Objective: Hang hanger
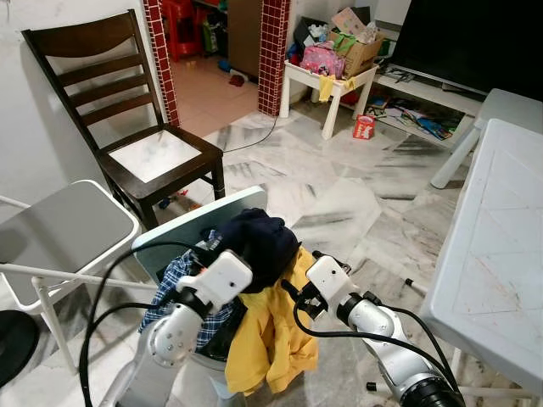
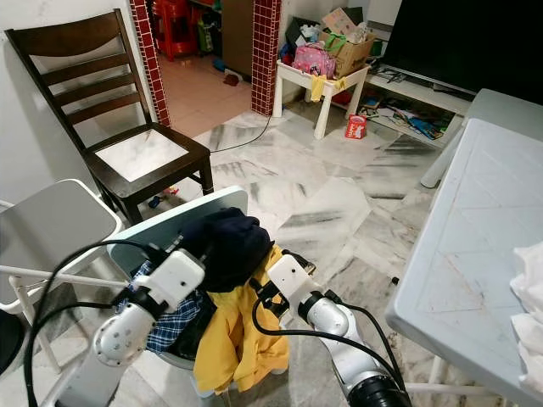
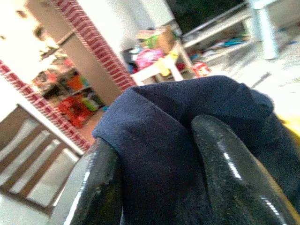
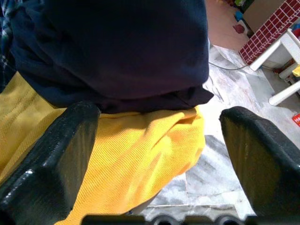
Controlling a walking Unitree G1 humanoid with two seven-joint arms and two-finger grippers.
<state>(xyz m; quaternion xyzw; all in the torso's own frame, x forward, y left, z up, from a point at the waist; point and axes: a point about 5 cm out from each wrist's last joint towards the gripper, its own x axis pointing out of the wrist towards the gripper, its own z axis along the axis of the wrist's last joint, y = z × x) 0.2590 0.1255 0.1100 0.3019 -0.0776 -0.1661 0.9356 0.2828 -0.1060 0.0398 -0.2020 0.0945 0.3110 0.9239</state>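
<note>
On the seat of the pale chair (image 1: 170,225) just ahead, found a heap of clothes: navy garment (image 1: 254,237) on top, yellow garment (image 1: 271,339) hanging below it, plaid shirt (image 1: 174,280) on the robot's left side. Could not make out the hanger anywhere in the heap; presumed buried under the cloth, unconfirmed. Logged left gripper (image 3: 159,164) at the crown of the navy garment, fingers closed around a thick fold of it. Logged right gripper (image 4: 159,122) just beside the yellow garment, fingers spread wide and holding nothing, with the navy hem and yellow cloth facing the gap. Judged the clothes soft, limp and light, likely to slide off the chair seat if tugged sideways. Expected the hanger to be stiff and light, prone to snag in sleeves. Advised taking it by the hook or neck once uncovered, not by the fabric.
</note>
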